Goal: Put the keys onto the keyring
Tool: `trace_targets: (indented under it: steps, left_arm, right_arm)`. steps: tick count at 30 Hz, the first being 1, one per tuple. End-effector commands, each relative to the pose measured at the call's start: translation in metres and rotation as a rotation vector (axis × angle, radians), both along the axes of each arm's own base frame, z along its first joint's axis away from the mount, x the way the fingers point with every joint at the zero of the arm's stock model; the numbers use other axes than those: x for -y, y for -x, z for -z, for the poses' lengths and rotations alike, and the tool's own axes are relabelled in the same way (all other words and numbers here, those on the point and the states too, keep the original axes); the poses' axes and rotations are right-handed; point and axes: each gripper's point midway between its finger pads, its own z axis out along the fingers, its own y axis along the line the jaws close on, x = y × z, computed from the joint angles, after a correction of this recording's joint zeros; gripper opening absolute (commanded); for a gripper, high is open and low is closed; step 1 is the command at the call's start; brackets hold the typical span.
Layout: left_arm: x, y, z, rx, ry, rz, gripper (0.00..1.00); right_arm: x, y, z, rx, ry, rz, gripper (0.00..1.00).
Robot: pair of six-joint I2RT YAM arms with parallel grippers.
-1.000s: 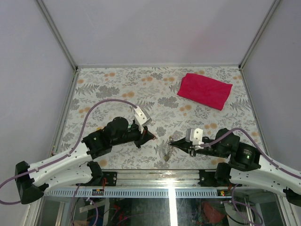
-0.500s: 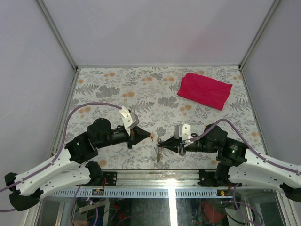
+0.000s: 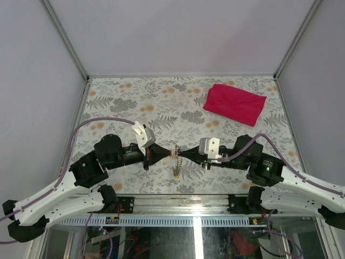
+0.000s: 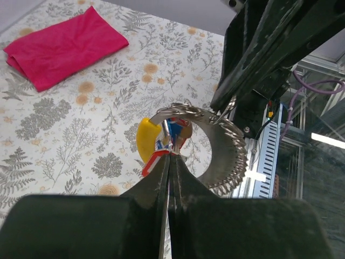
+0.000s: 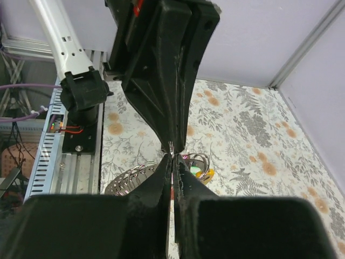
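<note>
Presently both arms meet tip to tip above the near middle of the surface [image 3: 135, 97]. The left jaws are pinched shut on a red-tagged key [image 4: 152, 163]. The right jaws are closed on the keyring [image 4: 230, 136], which is held aloft. Its chain strand and its yellow and blue tags hang just beside the key.

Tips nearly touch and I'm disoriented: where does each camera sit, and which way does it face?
Top external: above, behind the robot, looking down at the table; left gripper and right gripper meet.
Left wrist: along its own fingers, shut on a red-tagged key, toward the right gripper and keyring.
Right wrist: along its own fingers toward the left gripper.
Both wrists share the keyring.
</note>
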Motion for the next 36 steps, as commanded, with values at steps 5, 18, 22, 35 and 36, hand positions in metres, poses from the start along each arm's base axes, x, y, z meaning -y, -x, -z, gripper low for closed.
trace_targets:
  steps: [5,18,22,35,36]
  left_arm:
    - [0.004,-0.005,-0.039,0.086,0.052,-0.002,0.0]
    - [0.012,-0.014,-0.054,0.098,0.033,-0.009,0.0]
    - [0.015,-0.012,-0.061,0.098,0.042,0.006,0.0]
    - [0.027,-0.012,-0.075,0.123,0.051,0.052,0.0]
    - [0.028,-0.012,-0.075,0.125,0.05,0.057,0.0]
  right_arm:
    - [0.015,-0.011,-0.033,0.055,-0.066,0.093,0.0]
    - [0.043,-0.009,-0.037,0.101,-0.084,0.139,0.0]
    - [0.052,-0.006,-0.036,0.241,-0.091,0.12,0.0]
    - [0.068,-0.009,-0.036,0.846,-0.048,0.128,0.0]
    - [0.068,-0.009,-0.037,0.859,-0.047,0.13,0.0]
